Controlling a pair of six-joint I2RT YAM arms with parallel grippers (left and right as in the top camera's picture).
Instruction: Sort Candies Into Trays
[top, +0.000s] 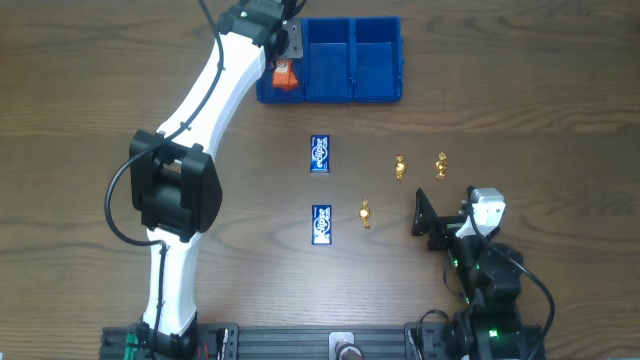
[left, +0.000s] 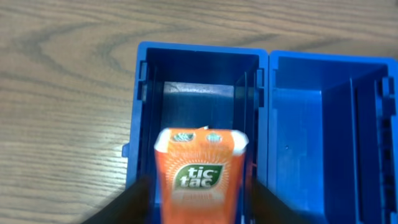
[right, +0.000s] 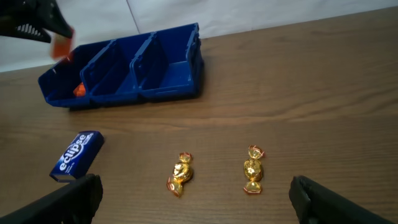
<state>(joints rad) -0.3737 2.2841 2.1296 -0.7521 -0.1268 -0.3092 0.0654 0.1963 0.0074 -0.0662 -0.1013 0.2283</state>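
Orange mint box (left: 200, 163): flat, white cap, green-white label. Sat between left gripper's opening fingers, over blue tray's (left: 202, 51) leftmost compartment. Long axis ran along fingers, cap pointed away from wrist. Right gripper (right: 196, 191) gaped wide, empty.

Two slim arms share one black base rail (top: 330, 345).
The left arm (top: 205, 100), at the rail's left end, has white shells, a chunky black elbow joint (top: 175, 190) and a looping black cable (top: 111, 205). The right arm (top: 485, 270), at the rail's right end, is black with green lights, a white wrist block (top: 487, 208) and a black right gripper (top: 422, 213).
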